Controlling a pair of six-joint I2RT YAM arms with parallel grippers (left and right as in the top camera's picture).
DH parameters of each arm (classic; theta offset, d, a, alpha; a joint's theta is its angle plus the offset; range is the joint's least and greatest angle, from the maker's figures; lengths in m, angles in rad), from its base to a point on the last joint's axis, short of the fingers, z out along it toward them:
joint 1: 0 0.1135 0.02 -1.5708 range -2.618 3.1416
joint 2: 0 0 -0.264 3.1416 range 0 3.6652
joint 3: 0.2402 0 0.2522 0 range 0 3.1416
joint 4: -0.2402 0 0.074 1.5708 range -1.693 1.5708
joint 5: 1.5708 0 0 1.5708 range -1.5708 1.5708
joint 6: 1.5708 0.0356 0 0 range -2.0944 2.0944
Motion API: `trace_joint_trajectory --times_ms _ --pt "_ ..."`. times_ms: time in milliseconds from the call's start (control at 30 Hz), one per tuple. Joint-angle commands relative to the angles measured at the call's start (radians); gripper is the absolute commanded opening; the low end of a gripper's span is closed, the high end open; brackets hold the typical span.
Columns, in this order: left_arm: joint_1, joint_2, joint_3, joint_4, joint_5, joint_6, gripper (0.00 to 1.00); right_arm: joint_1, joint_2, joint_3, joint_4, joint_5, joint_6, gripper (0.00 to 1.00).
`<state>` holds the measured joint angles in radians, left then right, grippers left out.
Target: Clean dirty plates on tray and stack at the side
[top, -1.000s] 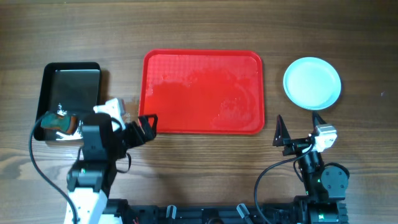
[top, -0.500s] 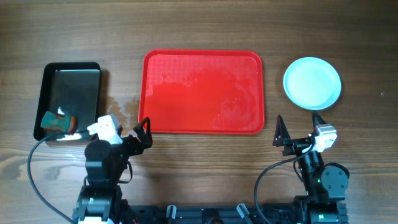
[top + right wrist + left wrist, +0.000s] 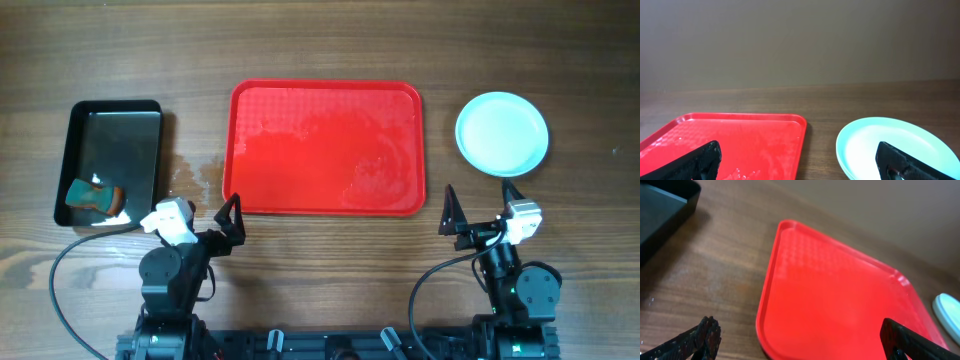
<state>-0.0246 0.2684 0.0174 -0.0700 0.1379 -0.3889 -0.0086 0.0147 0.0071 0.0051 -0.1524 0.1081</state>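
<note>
With the left gripper [image 3: 230,212] and right gripper [image 3: 480,195] both wide apart and empty, the round whitish-blue plates [image 3: 502,133] sit on the wooden table [image 3: 320,40] right of the big flat red plastic tray [image 3: 327,86], where a quick right-arm swing could knock them away.

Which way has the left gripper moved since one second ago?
Yes: the left gripper pulled back toward the near edge, away from the black pan.

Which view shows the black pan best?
Overhead: the whole black pan is visible, with a sponge in its near corner. The left wrist view catches only one corner of it; the right wrist view shows none of it.
</note>
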Motion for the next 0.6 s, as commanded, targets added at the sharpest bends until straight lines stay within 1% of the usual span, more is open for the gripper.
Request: trace_joint_trajectory --times_ms 0,133,267,400,567 --pt "0.016 -0.051 -0.011 0.005 -0.021 0.019 1.00 -0.006 -0.011 -0.002 0.005 -0.001 0.011 1.00" --pt "0.041 -0.087 -0.011 0.004 -0.020 0.019 1.00 -0.006 -0.011 -0.002 0.005 -0.001 0.011 1.00" --pt "0.055 -0.167 -0.011 0.003 -0.027 0.021 1.00 -0.006 -0.011 -0.002 0.005 -0.001 0.011 1.00" --pt "0.055 -0.222 -0.012 0.002 -0.027 0.068 1.00 -0.006 -0.011 -0.002 0.005 -0.001 0.011 1.00" --pt "0.055 -0.257 -0.011 0.002 -0.028 0.072 1.00 -0.006 -0.011 -0.002 0.005 -0.001 0.011 1.00"
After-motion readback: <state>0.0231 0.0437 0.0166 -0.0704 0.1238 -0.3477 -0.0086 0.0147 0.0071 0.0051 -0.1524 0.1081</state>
